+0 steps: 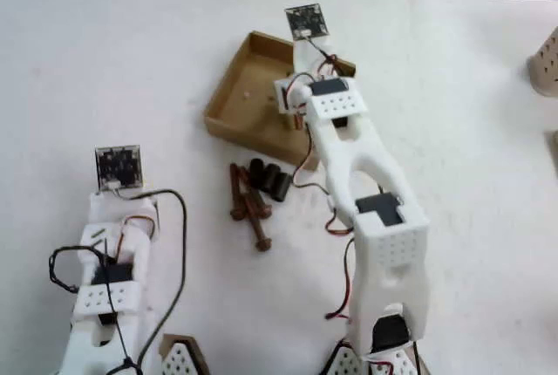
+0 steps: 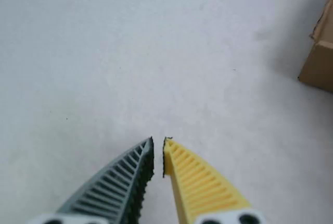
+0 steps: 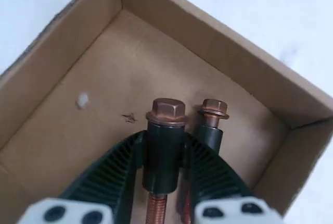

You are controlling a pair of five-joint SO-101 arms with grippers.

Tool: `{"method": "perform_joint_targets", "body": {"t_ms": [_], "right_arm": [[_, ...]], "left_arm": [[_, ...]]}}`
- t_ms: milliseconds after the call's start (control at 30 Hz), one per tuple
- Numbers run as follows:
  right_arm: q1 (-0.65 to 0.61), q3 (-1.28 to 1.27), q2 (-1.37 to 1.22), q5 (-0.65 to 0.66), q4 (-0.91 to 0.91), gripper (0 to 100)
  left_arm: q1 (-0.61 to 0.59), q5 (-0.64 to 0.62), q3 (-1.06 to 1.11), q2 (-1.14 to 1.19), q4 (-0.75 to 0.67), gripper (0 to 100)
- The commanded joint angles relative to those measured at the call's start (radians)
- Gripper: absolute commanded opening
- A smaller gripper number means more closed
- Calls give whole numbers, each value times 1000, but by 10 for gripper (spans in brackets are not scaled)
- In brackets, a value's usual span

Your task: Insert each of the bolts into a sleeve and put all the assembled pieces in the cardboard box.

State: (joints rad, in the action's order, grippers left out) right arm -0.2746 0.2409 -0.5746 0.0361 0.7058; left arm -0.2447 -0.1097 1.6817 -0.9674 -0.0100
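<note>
Bolts (image 1: 248,205) and sleeves (image 1: 271,180) lie loose beside cardboard box (image 1: 240,96) in high view. Left wrist: I see left gripper (image 2: 158,141) tips almost touching over table (image 2: 130,52). Right wrist: right gripper (image 3: 164,145) clamps sleeved bolt (image 3: 165,130) over box floor, second assembled piece (image 3: 212,124) just beside.

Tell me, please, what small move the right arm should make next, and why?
Probably open the right tool to release the sleeved bolt: it is gripped over the cardboard box floor, beside another assembled piece already lying there.
</note>
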Motion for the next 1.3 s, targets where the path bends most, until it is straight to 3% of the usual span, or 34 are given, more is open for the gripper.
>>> {"method": "perform_joint_targets", "body": {"t_ms": [0, 200, 433, 733, 933, 1067, 1167, 1267], "right_arm": [[13, 129, -19, 18, 12, 19], [8, 147, -51, 20, 15, 138], [5, 152, -13, 15, 110, 148], [-19, 149, 223, 12, 467, 148], [-104, 146, 352, 12, 727, 148], [-163, 146, 352, 11, 800, 148], [-183, 130, 354, 11, 794, 122], [-199, 118, 354, 11, 748, 17]], "left_arm": [[24, 11, 0, -19, 6, 61], [24, 11, 0, -19, 6, 61], [24, 11, 0, -19, 6, 61], [24, 11, 0, -19, 6, 61], [24, 11, 0, -19, 6, 61], [24, 11, 0, -19, 6, 61], [22, 11, 0, -19, 6, 61], [22, 11, 0, -19, 6, 61]]}}
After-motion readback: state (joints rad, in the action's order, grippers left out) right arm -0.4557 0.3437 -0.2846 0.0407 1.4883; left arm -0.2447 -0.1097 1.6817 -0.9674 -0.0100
